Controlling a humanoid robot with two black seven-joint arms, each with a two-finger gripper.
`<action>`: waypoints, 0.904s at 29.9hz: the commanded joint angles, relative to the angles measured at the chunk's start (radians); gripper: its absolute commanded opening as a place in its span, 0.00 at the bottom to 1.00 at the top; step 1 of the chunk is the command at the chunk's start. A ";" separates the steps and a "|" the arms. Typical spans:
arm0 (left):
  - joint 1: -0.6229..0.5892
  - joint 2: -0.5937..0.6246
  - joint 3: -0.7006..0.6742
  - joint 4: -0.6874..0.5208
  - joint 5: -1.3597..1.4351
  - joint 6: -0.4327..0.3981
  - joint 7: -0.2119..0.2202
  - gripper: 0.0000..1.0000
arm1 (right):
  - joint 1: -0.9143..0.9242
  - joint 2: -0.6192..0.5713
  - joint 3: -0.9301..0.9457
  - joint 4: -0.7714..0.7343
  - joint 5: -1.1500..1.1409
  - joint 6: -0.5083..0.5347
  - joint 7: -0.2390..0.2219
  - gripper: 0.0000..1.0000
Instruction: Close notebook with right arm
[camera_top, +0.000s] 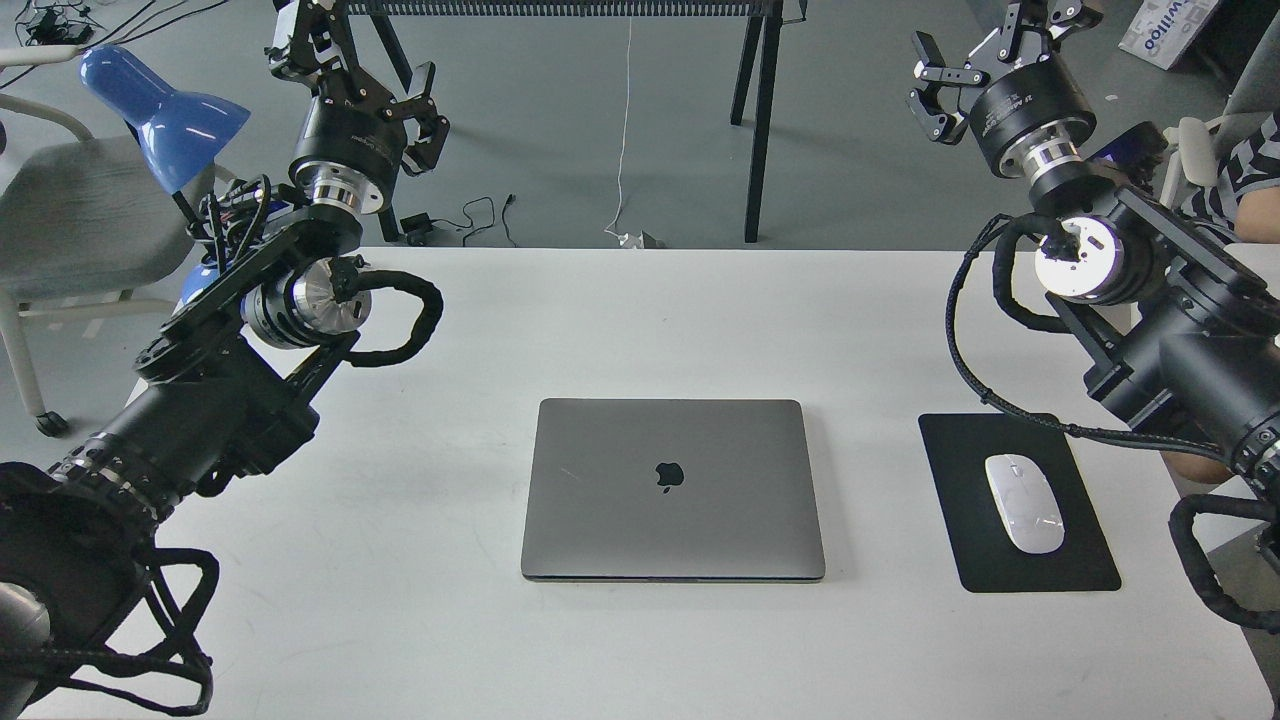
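Lying flat at the centre of the white table (420, 620), the notebook (672, 490) already has its lid down, dark apple logo facing up, so the closing looks done or nearly so. The right arm (1150, 300) hangs well apart from it at two o'clock, its claw (935, 85) raised off the table with fingers spread and nothing between them. If any gap remains at the front edge, I would judge a soft downward press with the fingertips near the lid's middle best, avoiding a slide that could scratch the metal. The left arm's claw (400, 95) at ten o'clock also looks spread and empty. At three o'clock, a white mouse (1023, 503) rests on a black mouse pad (1080, 570). Lettering on a box (1170, 30) at the top right is too partial to read reliably.
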 joint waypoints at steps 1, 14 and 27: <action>0.000 0.000 0.000 0.000 0.000 0.000 0.000 1.00 | -0.018 0.008 0.051 -0.009 -0.001 -0.040 -0.003 1.00; 0.000 0.000 -0.002 0.000 0.000 0.000 0.000 1.00 | -0.023 0.061 0.006 -0.009 -0.003 -0.082 -0.001 1.00; 0.000 0.000 -0.002 0.000 0.000 0.000 0.000 1.00 | -0.030 0.092 0.028 0.004 0.000 -0.085 0.002 1.00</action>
